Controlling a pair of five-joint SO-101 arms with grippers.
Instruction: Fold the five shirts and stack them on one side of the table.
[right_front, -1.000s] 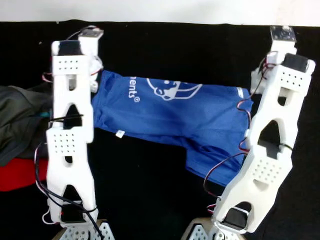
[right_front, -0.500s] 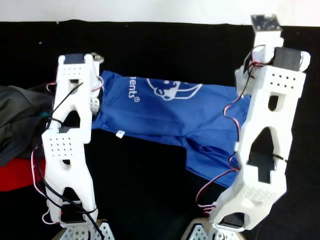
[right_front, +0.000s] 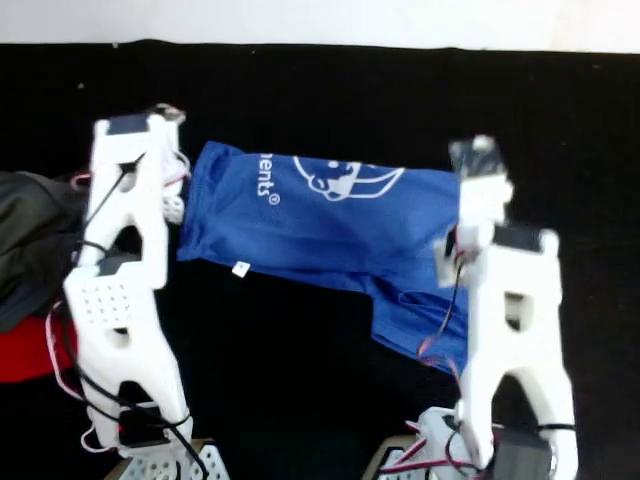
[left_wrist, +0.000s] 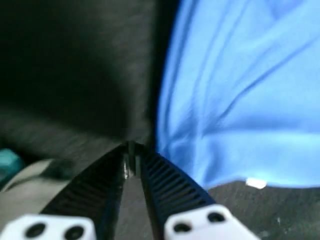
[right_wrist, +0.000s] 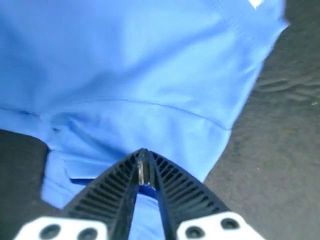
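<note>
The blue shirt (right_front: 330, 225) is lying flat across the middle of the black table (right_front: 300, 90) in the high view, its white print (right_front: 345, 178) facing up. Its long upper edge is running from upper left towards the right of centre. Its lower edge is sloping down to a bunched, folded part at lower right. A small white tag (right_front: 240, 268) is sticking out at the lower left edge. Bare black cloth is lying open along the whole top of the frame and across the lower middle, between the two arm bases.

The left arm (right_front: 120, 300) is standing along the left side of the frame, reaching up to the shirt's left edge. The left gripper (left_wrist: 131, 159) is holding its fingertips pressed together with nothing between them, over the dark table just beside the shirt's hem. The right arm (right_front: 510, 320) is rising from the lower right, its wrist over the shirt's right end. The right gripper (right_wrist: 143, 170) is also keeping its tips together, pointing down over a creased seam of the blue fabric near its edge.

A dark grey garment (right_front: 30, 240) is lying heaped at the left edge, with a red garment (right_front: 25, 350) just below it. Both are close beside the left arm.
</note>
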